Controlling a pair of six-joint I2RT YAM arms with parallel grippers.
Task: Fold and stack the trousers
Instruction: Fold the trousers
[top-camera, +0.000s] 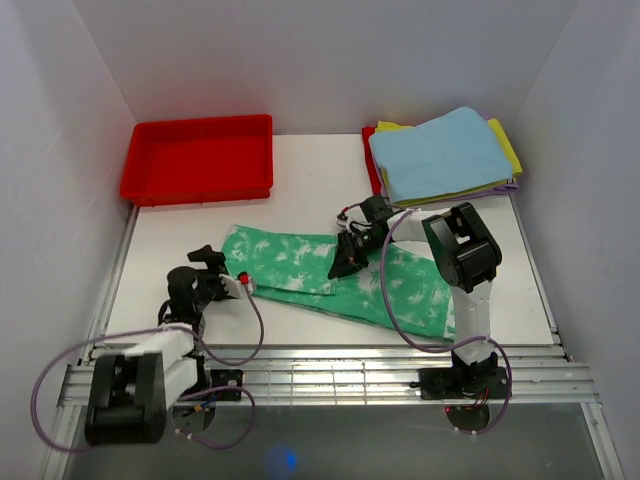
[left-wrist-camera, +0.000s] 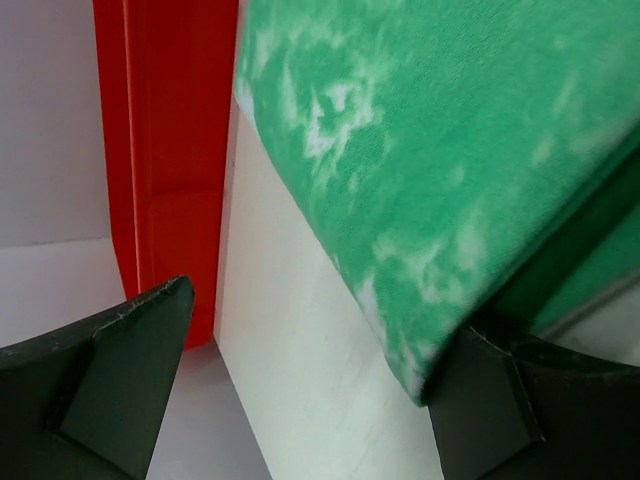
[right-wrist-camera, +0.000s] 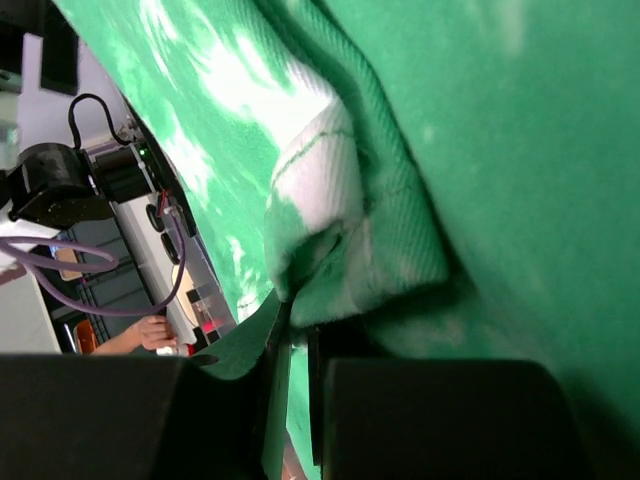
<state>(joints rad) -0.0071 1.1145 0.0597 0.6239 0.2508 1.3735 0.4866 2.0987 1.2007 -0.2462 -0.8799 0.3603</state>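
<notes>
The green trousers (top-camera: 330, 275) with white blotches lie partly folded across the middle of the table. My right gripper (top-camera: 347, 262) is shut on a bunched fold of the trousers (right-wrist-camera: 480, 150), and the pinch shows at the right gripper (right-wrist-camera: 295, 335) in the right wrist view. At the trousers' left end, my left gripper (top-camera: 228, 272) is low over the table and open. In the left wrist view the left gripper (left-wrist-camera: 310, 400) stands wide with bare table between its fingers. The edge of the trousers (left-wrist-camera: 430, 150) lies against the right finger (left-wrist-camera: 510, 410).
A red tray (top-camera: 200, 158) sits at the back left, also visible as the red tray (left-wrist-camera: 170, 150) in the left wrist view. A stack of cloths with light blue on top (top-camera: 440, 155) lies at the back right. White walls enclose three sides. A metal rail (top-camera: 330, 375) runs along the near edge.
</notes>
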